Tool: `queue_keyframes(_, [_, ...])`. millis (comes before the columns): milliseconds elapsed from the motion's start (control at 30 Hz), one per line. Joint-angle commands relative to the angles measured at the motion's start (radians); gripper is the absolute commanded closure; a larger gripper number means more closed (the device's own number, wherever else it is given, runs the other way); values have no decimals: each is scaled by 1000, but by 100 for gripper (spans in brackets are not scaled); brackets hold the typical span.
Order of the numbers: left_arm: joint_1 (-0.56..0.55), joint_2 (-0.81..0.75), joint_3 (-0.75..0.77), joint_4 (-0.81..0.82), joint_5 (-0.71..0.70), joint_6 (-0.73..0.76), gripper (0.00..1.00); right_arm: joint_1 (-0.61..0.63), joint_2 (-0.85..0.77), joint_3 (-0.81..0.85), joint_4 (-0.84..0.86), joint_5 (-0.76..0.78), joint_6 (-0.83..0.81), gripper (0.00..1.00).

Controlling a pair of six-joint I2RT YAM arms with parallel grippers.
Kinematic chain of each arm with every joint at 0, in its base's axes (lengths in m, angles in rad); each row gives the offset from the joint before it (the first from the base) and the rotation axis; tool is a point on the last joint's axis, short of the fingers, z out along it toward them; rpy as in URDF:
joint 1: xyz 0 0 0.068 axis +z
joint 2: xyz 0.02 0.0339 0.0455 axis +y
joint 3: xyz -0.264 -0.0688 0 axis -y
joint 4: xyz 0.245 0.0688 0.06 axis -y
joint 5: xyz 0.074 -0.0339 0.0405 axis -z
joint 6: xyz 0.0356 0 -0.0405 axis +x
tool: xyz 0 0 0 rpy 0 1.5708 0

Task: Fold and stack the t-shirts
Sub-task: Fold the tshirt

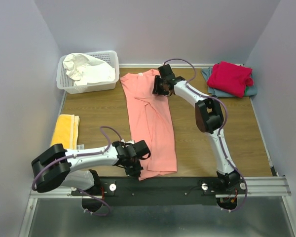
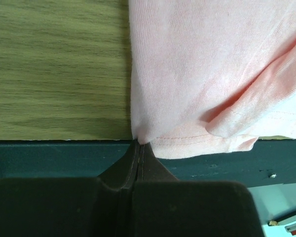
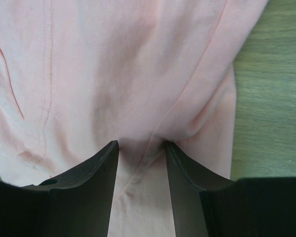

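The salmon-pink t-shirt [image 1: 150, 123] lies lengthwise down the middle of the table. My left gripper [image 1: 137, 167] is shut on its near left hem corner [image 2: 143, 133] at the table's front edge; in the left wrist view the gripper [image 2: 139, 143] pinches the cloth. My right gripper [image 1: 160, 86] is at the shirt's far end, open, its tips [image 3: 140, 143] pressed down on the pink cloth [image 3: 138, 74] with a fold between them. The crimson-red t-shirt [image 1: 231, 78] lies folded on the grey-blue one [image 1: 251, 91] at the far right. The white t-shirt [image 1: 86, 69] lies bunched in the basket.
The white lattice basket [image 1: 114, 61] stands at the far left corner. A folded yellow cloth [image 1: 65, 131] lies at the left edge. The black mounting rail [image 1: 177, 185] runs along the front edge, and it shows just under the hem in the left wrist view [image 2: 54, 158].
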Motion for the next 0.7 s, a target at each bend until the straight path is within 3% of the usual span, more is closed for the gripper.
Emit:
queue_keyframes(0, [13,29,28,-20,-37,27,100,-77,57,-43,-60,115,26,48])
queue_keyframes(333, [35,139,137,17,-139,174,100,-126,59,-66,-75,158,47,49])
queue_keyframes(600, [53,317,274,4,-208,282,100,-125,81,-11,-82,90,35,49])
queue_keyframes(667, [53,316,277,10,-211,283,100,-128,62,-6,-82,80,4,44])
